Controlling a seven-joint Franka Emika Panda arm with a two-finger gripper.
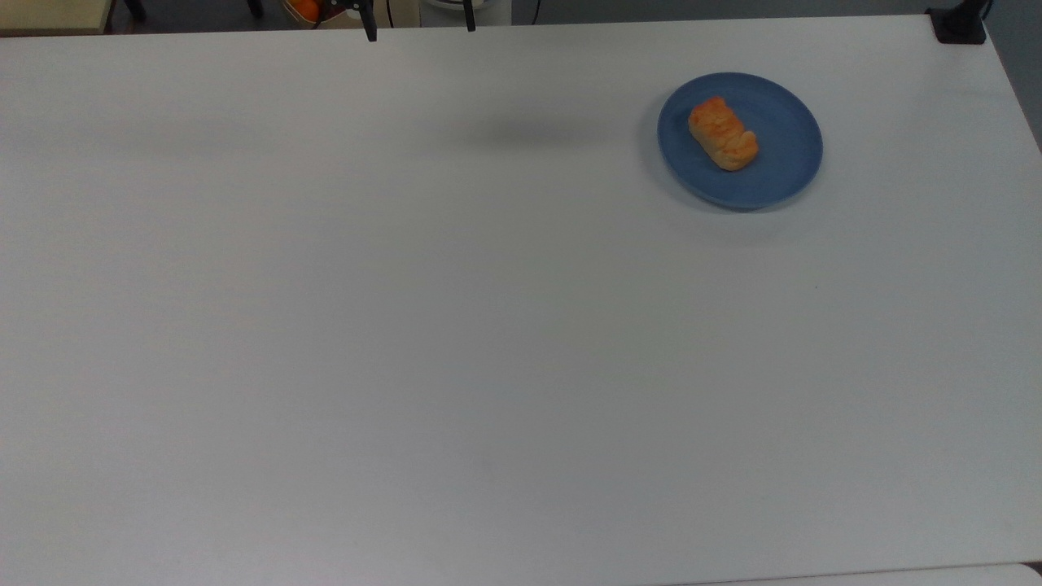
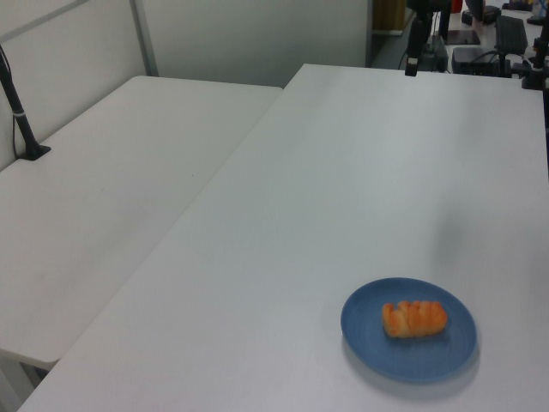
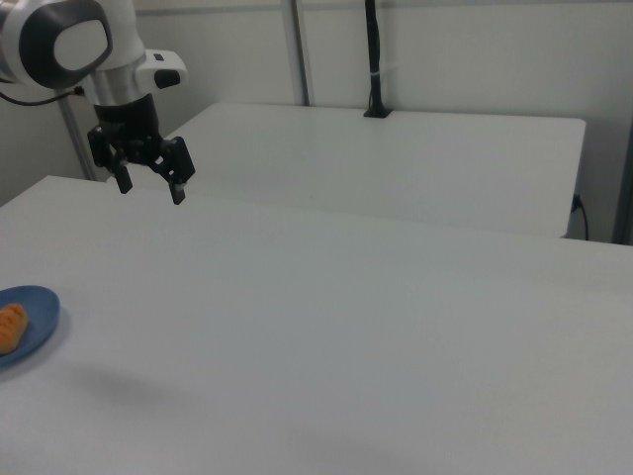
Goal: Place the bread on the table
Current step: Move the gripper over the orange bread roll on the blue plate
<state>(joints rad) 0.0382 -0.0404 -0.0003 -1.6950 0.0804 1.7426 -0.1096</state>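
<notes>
The bread (image 1: pixel 723 134), a small golden-orange roll with a ridged top, lies on a round blue plate (image 1: pixel 785 106) toward the top view's upper right, on the white table (image 1: pixel 488 325). The left view shows the bread (image 2: pixel 414 318) on the plate (image 2: pixel 369 333) near the bottom right. At the right view's left edge, bread (image 3: pixel 10 329) and plate (image 3: pixel 42 307) are partly cut off. My gripper (image 3: pixel 151 192) hangs open and empty above the table's far edge, well away from the plate. In the top view, the gripper (image 1: pixel 421 32) shows as two dark fingertips at the upper edge.
A second white table (image 2: pixel 103 197) adjoins this one, with a black post (image 2: pixel 21 120) clamped on it. A black clamp (image 1: pixel 961 24) sits at the top view's upper right corner. Dark equipment (image 2: pixel 506 34) stands beyond the table's far end in the left view.
</notes>
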